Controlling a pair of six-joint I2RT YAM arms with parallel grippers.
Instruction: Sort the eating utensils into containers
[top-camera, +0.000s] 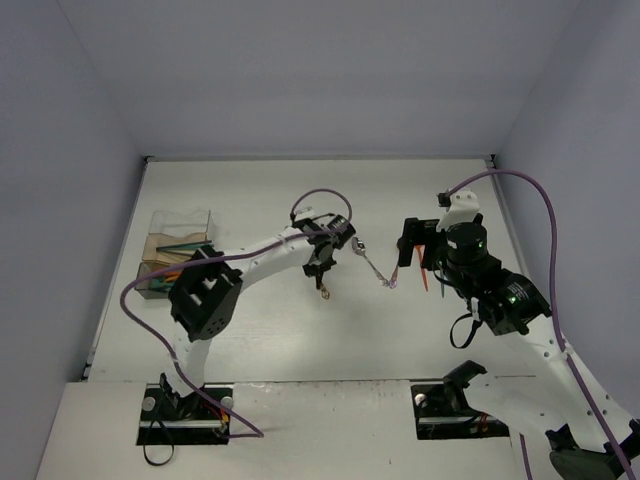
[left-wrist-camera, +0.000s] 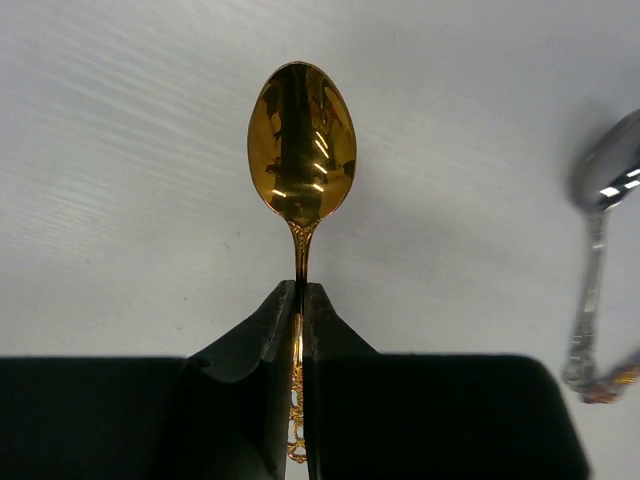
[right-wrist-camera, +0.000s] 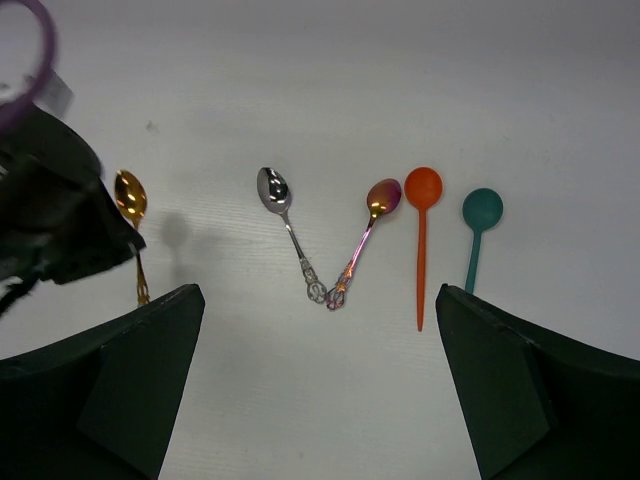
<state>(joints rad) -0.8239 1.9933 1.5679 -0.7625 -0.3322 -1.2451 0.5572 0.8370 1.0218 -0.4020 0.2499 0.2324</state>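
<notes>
My left gripper (left-wrist-camera: 300, 305) is shut on the handle of a gold spoon (left-wrist-camera: 302, 145), whose bowl sticks out ahead of the fingers, just above the table. It shows in the top view (top-camera: 324, 290) below the left gripper (top-camera: 320, 265). A silver spoon (right-wrist-camera: 285, 225) and a rainbow-tinted spoon (right-wrist-camera: 365, 235) lie in a V with handle ends touching. An orange spoon (right-wrist-camera: 421, 240) and a teal spoon (right-wrist-camera: 478, 230) lie to their right. My right gripper (right-wrist-camera: 320, 380) is open and empty, hovering near these spoons. The clear divided container (top-camera: 180, 250) stands at the far left with several utensils in it.
The left arm's black wrist (right-wrist-camera: 50, 210) fills the left of the right wrist view, close to the gold spoon (top-camera: 368, 262). Grey walls enclose the table on three sides. A purple cable (top-camera: 320, 195) loops above the left wrist.
</notes>
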